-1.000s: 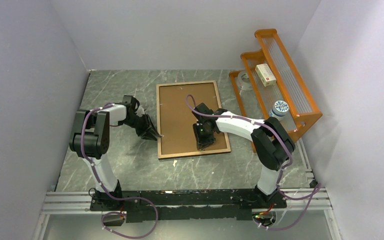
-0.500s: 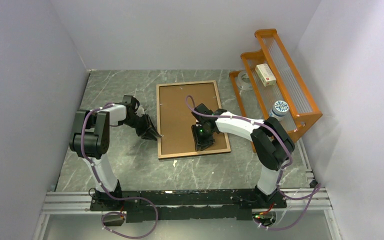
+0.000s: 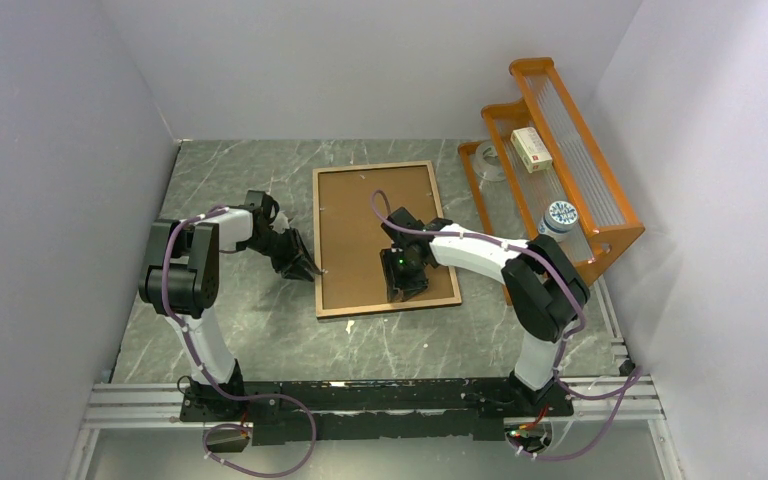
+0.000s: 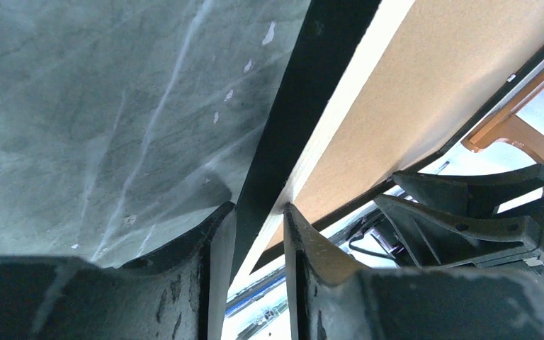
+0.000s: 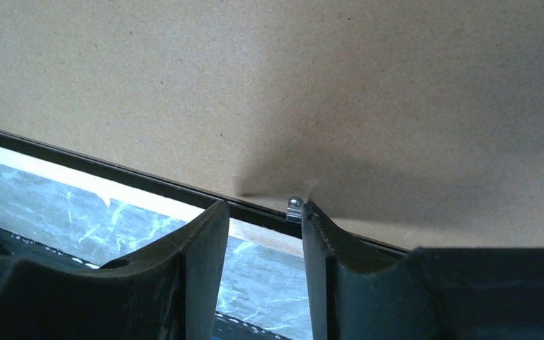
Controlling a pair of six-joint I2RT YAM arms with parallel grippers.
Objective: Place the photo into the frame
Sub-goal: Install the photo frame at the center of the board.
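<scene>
Frame (image 3: 372, 166) lies flat on the grey marbled desk (image 3: 240, 170), back side up, near the middle and a little toward the far wall. Its thin light-wood border surrounds a brown backing board (image 3: 360, 230) that fills the opening.

At the frame's left long edge, toward the near corner, the left gripper (image 3: 312, 270) reaches in low from the side. In the left wrist view its 2 fingers (image 4: 216, 241) sit on either side of the frame's black outer edge and pale wood strip, open around that rail.

Further right, the right gripper (image 3: 405, 292) points down over the near end of the backing board, close to the frame's near short rail. In the right wrist view its jaws stand apart, holding nothing, with the board's edge and the rail showing between them. A small metal tab (image 5: 295, 209) on the rail sits right against the inner side of 1 finger.

Beside the frame's right edge stands an orange stepped rack (image 3: 560, 140) carrying a small white box (image 3: 531, 148) and a round lidded container (image 3: 560, 216).
</scene>
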